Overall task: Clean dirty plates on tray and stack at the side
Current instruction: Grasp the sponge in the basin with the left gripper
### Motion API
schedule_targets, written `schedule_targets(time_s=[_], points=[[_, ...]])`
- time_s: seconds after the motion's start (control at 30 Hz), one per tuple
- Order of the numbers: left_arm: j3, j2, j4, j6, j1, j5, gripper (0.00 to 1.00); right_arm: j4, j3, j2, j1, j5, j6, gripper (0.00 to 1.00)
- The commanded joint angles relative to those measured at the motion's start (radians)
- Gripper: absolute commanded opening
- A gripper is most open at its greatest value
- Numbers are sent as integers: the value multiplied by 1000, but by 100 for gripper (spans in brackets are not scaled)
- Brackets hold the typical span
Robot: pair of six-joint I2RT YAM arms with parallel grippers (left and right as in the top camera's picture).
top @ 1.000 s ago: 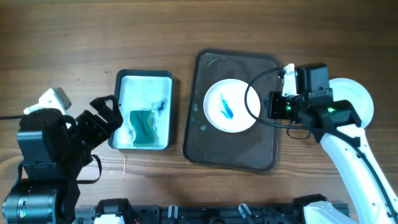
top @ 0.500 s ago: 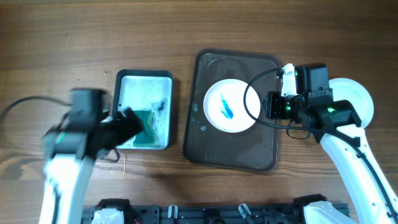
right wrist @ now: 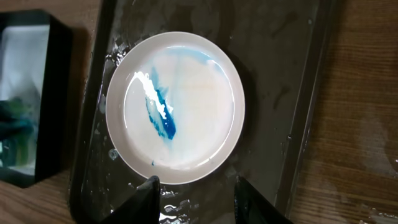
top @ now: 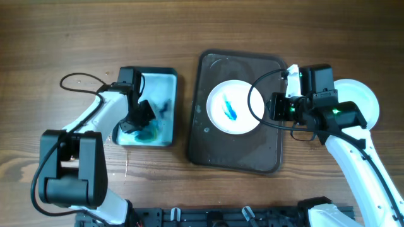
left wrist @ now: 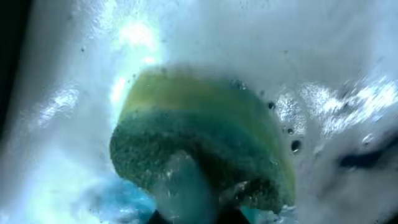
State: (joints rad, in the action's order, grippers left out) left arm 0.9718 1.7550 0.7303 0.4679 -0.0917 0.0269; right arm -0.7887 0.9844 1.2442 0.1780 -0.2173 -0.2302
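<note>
One white plate (top: 235,107) with a blue smear lies on the dark tray (top: 240,154); the right wrist view shows that plate (right wrist: 186,106) on the wet tray (right wrist: 280,93) too. My right gripper (top: 273,107) hovers at the plate's right edge. Its jaws (right wrist: 196,182) are open, with the plate rim just ahead of them and nothing between. My left gripper (top: 140,116) is down in the small basin and shut on a green-and-yellow sponge (top: 148,132). Seen from the left wrist, the sponge (left wrist: 199,143) is pinched between the fingertips of the gripper (left wrist: 205,199).
The small black-rimmed basin (top: 178,107) with pale, wet interior stands left of the tray, and its rim (right wrist: 56,93) shows in the right wrist view. A plain white plate (top: 369,104) sits on the table at far right, partly under my right arm.
My left arm has come down from above the basin's left edge into the basin, and its gripper has closed on the sponge. The right arm and the plate have not moved.
</note>
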Motion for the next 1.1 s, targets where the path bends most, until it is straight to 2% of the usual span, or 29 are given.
schedule_targets(time_s=[0.0, 0.07, 0.13, 0.2, 0.3, 0.33, 0.4, 0.47, 0.5, 0.63, 0.67, 0.77, 0.8, 0.93, 1.07], points=[[10, 35, 16, -4, -3, -25, 4, -6, 10, -5, 2, -16, -9, 39], [48, 4, 85, -4, -3, -24, 22, -6, 10, -5, 2, -16, -9, 39], [78, -29, 129, -4, -3, -24, 46, -6, 10, -5, 2, -16, -9, 39], [81, -53, 134, -6, -3, -27, 52, -7, 10, -5, 2, -16, -9, 39], [73, -49, 82, -12, -3, -132, 51, -9, 10, -5, 2, -16, -9, 39], [66, -45, 54, -12, -3, -148, 47, -8, 10, -5, 2, -16, -9, 39], [47, -32, -22, -13, -3, -152, 36, -8, 10, -5, 2, -16, -9, 39], [29, -5, -86, -12, -3, -147, 18, -8, 10, -5, 2, -16, -9, 39], [23, 6, -96, -12, -3, -140, 4, -8, 10, -5, 2, -16, -9, 39], [24, 14, -72, -20, -3, -106, 4, -9, 10, -5, 2, -16, -9, 38], [42, 5, -38, -20, -3, -87, 7, -8, 10, -5, 2, -16, -9, 38], [121, -23, 105, -19, -3, 2, 49, -9, 10, -5, 2, -16, -9, 38], [140, -31, 145, -19, -3, 24, 53, -9, 10, -5, 2, -16, -9, 38], [163, -58, 254, -15, -3, 78, 53, -12, 10, -5, 2, -15, -8, 38], [123, -57, 277, 1, -5, 77, 47, -12, 10, -5, 2, -16, -9, 38]])
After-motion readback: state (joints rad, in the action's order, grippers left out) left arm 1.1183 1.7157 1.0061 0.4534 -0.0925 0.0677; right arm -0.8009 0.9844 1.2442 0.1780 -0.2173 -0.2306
